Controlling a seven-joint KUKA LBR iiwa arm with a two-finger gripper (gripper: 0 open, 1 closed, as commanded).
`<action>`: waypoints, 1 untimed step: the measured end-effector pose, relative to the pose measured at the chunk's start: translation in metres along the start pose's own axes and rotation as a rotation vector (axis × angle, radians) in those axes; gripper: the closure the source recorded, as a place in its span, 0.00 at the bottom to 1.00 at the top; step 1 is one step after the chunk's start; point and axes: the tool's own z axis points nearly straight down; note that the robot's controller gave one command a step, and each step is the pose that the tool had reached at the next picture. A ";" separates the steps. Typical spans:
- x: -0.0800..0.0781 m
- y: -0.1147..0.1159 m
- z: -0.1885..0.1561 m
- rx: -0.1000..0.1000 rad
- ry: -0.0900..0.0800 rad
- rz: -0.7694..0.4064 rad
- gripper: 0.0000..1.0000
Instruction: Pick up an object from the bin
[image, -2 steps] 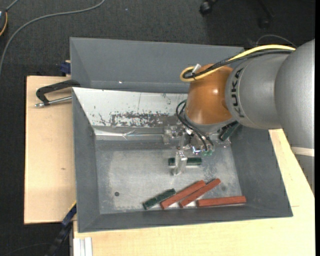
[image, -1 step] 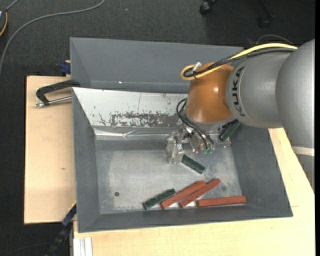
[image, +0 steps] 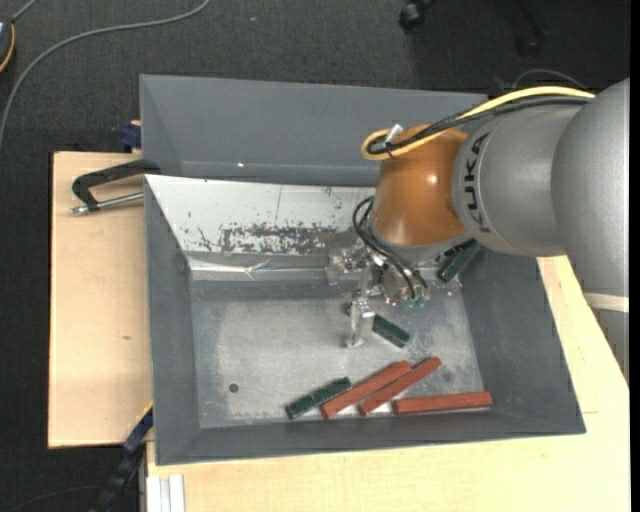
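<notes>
My gripper (image: 358, 328) hangs low over the middle of the grey metal bin (image: 170, 330), a pale, shiny piece of metal below the smooth, rounded orange cover (image: 420, 195) on my wrist. I cannot tell whether the gripper is apart or together, and I see nothing held in it.

The thing nearest to me is a small dark green block (image: 393, 331), short and flat-sided. It lies tilted on the bin floor just beside the gripper, on the view's right of it. I cannot tell whether the two touch.

The bin has sloping matte grey walls and a dull, finely speckled floor. Its back wall (image: 270, 235) is brighter and scuffed with a band of dark flecks.

Along the front of the floor lies a loose row of long, thin bars with straight edges:
- A dark green bar (image: 318, 397) sits furthest toward the view's left.
- Just beside it lies a red-brown bar (image: 365, 389), slanting up toward the right.
- A second red-brown bar (image: 400, 385) lies against the first at nearly the same slant.
- A third red-brown bar (image: 443, 403) lies almost level along the foot of the front wall.

These four are well apart from the gripper.
</notes>
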 end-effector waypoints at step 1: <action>0.026 -0.065 0.000 0.003 0.002 0.028 0.00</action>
